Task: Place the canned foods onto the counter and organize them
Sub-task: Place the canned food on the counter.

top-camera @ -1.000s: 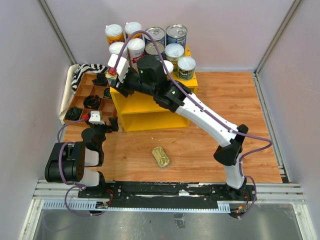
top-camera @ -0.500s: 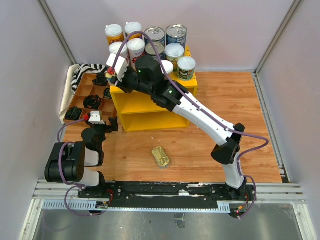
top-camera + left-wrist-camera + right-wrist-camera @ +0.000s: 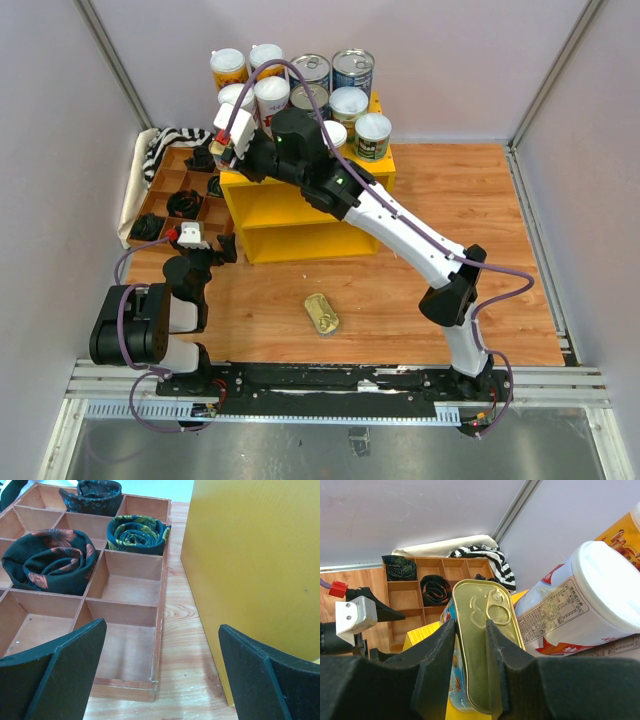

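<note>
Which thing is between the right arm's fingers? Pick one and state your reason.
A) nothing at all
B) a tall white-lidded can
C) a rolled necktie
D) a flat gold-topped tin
D: in the right wrist view, the right fingers close on either side of the flat gold-topped tin, while the white-lidded can stands untouched beside it.

Yellow shelf (image 3: 300,215): cans (image 3: 353,70) upright, clustered on top. Flat gold-topped tin (image 3: 482,645) gripped lid-up over left corner. 2nd flat tin (image 3: 321,313) lid-up on table (image 3: 450,200) in front.
</note>
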Controlling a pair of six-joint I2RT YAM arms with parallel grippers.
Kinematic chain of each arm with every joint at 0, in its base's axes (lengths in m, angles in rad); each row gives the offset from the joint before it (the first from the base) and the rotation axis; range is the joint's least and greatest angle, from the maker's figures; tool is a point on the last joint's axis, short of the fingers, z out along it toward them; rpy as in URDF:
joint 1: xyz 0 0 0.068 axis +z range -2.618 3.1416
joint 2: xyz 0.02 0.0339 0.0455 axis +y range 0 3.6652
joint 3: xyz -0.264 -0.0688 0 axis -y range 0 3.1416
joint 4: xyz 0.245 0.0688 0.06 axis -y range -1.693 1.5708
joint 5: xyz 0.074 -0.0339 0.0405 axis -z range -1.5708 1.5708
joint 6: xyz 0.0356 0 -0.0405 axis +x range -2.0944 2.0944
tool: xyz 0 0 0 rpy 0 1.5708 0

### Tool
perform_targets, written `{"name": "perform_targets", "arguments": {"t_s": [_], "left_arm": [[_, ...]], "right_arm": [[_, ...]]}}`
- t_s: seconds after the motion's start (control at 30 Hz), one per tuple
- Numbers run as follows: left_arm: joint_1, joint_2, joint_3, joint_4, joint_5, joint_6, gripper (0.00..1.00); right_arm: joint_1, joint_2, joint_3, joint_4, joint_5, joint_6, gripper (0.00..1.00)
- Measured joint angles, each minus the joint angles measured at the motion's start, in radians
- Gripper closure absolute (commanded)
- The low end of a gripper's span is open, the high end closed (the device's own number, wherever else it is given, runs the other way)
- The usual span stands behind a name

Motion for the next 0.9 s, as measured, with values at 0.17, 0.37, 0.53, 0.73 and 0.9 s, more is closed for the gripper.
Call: {"name": "perform_targets", "arguments": {"t_s": [0.17, 0.37, 0.53, 0.73, 0.9], "left_arm": [[0.0, 0.0, 0.0, 0.0, 0.0, 0.0, 0.0], [0.0, 0.0, 0.0, 0.0, 0.0, 0.0, 0.0], [0.0, 0.0, 0.0, 0.0, 0.0, 0.0, 0.0], [0.0, 0.0, 0.0, 0.0, 0.0, 0.0, 0.0], [0.0, 0.0, 0.0, 0.0, 0.0, 0.0, 0.0]], "right_arm": [[0.0, 0.002, 0.003, 0.001, 0.0, 0.001, 0.7], [-0.001, 0.005, 0.004, 0.008, 0.0, 0.008, 0.48], [-0.001, 0.005, 0.004, 0.0, -0.027, 0.034, 0.1], [-0.015, -0.008, 0.004, 0.007, -0.085, 0.051, 0.05], [-0.025, -0.089, -0.026, 0.023, -0.125, 0.071, 0.05]]}}
